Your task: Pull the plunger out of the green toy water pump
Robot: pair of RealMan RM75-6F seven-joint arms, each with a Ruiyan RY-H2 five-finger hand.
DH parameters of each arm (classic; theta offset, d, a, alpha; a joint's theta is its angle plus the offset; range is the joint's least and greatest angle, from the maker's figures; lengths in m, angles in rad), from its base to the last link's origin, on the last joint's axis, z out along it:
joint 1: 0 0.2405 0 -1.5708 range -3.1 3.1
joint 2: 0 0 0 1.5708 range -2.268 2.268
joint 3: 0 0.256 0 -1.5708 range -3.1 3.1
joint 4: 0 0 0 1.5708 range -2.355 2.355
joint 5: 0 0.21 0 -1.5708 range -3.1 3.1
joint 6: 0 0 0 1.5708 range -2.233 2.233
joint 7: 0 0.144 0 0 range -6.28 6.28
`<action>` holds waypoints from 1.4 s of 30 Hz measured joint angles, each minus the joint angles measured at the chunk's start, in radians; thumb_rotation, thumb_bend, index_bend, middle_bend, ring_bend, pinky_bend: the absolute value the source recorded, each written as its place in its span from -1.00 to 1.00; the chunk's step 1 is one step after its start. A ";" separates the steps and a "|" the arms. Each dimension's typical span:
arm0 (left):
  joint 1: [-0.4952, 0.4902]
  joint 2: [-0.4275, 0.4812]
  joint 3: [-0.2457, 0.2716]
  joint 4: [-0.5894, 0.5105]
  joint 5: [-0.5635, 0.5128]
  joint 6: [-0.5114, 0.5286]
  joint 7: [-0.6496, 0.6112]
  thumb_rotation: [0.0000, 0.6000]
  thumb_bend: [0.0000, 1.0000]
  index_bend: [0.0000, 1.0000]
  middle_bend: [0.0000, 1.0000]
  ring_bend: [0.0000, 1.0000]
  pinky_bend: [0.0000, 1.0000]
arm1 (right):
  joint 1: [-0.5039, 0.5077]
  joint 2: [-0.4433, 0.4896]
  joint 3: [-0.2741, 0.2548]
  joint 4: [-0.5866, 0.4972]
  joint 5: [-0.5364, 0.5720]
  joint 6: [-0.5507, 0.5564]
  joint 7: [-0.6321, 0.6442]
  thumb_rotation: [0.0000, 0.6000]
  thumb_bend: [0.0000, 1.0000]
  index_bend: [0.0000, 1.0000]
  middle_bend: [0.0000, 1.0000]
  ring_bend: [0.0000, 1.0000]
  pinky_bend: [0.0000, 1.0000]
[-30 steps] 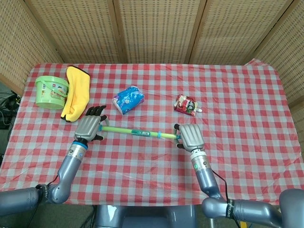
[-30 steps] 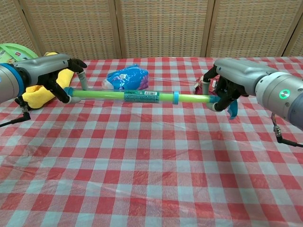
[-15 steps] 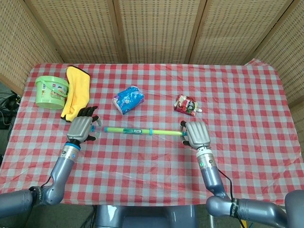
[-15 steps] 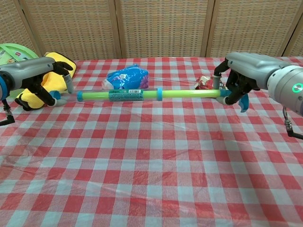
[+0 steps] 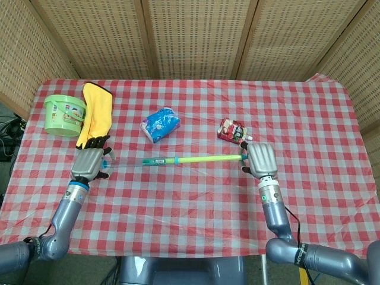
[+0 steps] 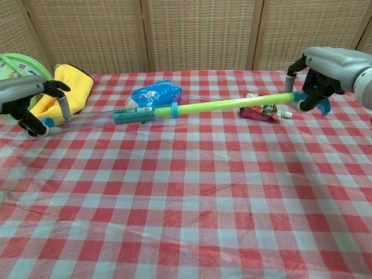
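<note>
The green toy water pump (image 5: 193, 159) is a long lime tube with a teal labelled end and a blue ring, held above the cloth. My right hand (image 5: 260, 160) grips its right end; in the chest view that hand (image 6: 325, 64) lifts the tube (image 6: 232, 104) so it slopes up to the right. My left hand (image 5: 89, 162) sits far to the left, holding the blue end of the pump's clear barrel. From that hand (image 6: 29, 99) the clear barrel runs to the tube's teal end; the green rod still enters it.
A green bucket (image 5: 62, 114) and a yellow cloth (image 5: 98, 113) lie at the back left, close behind my left hand. A blue packet (image 5: 160, 124) lies behind the tube's middle. Just behind my right hand is a red pouch (image 5: 233, 132).
My hands have drawn apart. The right hand carried the green tube rightwards and raised its end. The left hand moved left with the barrel's blue end, drawing the clear barrel off the green rod.
</note>
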 measured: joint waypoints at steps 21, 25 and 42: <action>0.042 0.008 0.015 0.040 0.026 -0.007 -0.032 1.00 -0.13 0.16 -1.00 -1.00 -1.00 | -0.024 0.077 0.025 0.007 0.036 -0.009 0.031 1.00 0.24 0.55 1.00 1.00 0.76; 0.044 0.010 0.013 0.037 0.030 -0.004 -0.029 1.00 -0.13 0.16 -1.00 -1.00 -1.00 | -0.024 0.088 0.024 0.008 0.044 -0.010 0.018 1.00 0.23 0.55 1.00 1.00 0.76; 0.032 0.007 0.004 0.031 0.038 0.007 0.031 1.00 -0.36 -0.52 -1.00 -1.00 -1.00 | -0.048 0.139 -0.003 0.045 0.055 -0.039 0.030 1.00 -0.06 0.21 0.89 0.84 0.52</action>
